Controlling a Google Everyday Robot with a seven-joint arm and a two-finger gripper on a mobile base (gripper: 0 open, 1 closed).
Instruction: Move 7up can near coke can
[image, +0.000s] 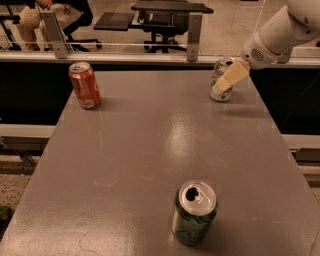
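The 7up can (218, 69), pale silver with a silver top, stands upright at the table's far right edge. My gripper (226, 81) comes down from the white arm (280, 30) at the upper right. Its tan tip lies across the front of the 7up can and hides the can's middle. The coke can (84, 85), orange-red with white markings, stands upright at the far left of the table, a long way from the 7up can.
A dark green patterned can (194, 213) with an open top stands near the front edge, right of the middle. The grey table (150, 150) ends at a rail (150, 57) at the back, with office chairs beyond it.
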